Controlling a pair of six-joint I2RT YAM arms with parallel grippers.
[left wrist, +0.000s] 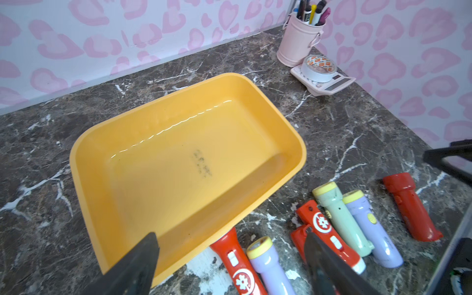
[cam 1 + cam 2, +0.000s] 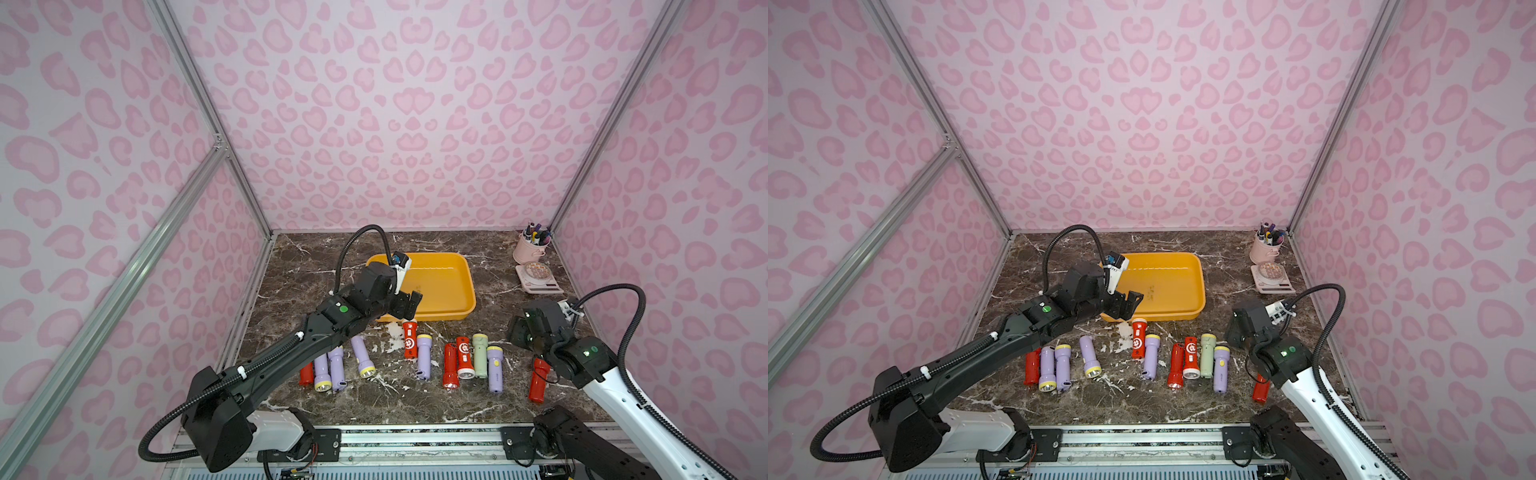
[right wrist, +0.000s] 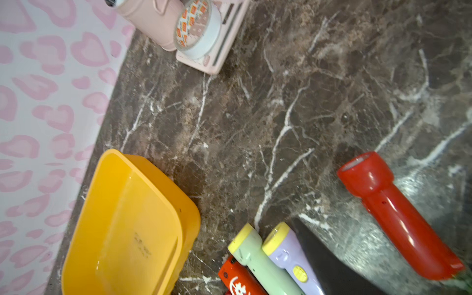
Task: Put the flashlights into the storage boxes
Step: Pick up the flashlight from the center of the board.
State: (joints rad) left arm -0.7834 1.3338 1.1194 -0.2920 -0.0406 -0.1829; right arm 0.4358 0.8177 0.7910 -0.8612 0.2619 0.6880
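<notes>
Across a marble bench (image 2: 498, 299) boxed in by pink heart-print walls (image 2: 415, 124), a yellow-orange tray (image 2: 444, 282) sits at 12 o'clock. All eleven flashlights (image 2: 424, 357) lie on the bench in a loose row running from 8 o'clock to 4 o'clock.

The left claw (image 2: 411, 305) hangs released over the tray's 7 o'clock corner, its fingers spread wide. The right claw (image 2: 523, 338) is raised at 3 o'clock, beside a lone red flashlight (image 2: 539, 380) at 4 o'clock. The right wrist view shows only one dark finger next to that flashlight, so it is not possible to tell whether this claw is released or clenched.

One red and three lilac flashlights cluster at 7 to 8 o'clock. A labelled red flashlight (image 2: 410, 338) lies at the centre with its head at the tray's 6 o'clock rim and a lilac one alongside. At 5 o'clock, two red, a green flashlight (image 2: 480, 355) and a lilac one lie side by side.

A pink pen cup (image 2: 528, 249) stands in the 2 o'clock corner. Just beside it is a pink device (image 2: 546, 286) with a tape roll (image 2: 536, 272) on top.
</notes>
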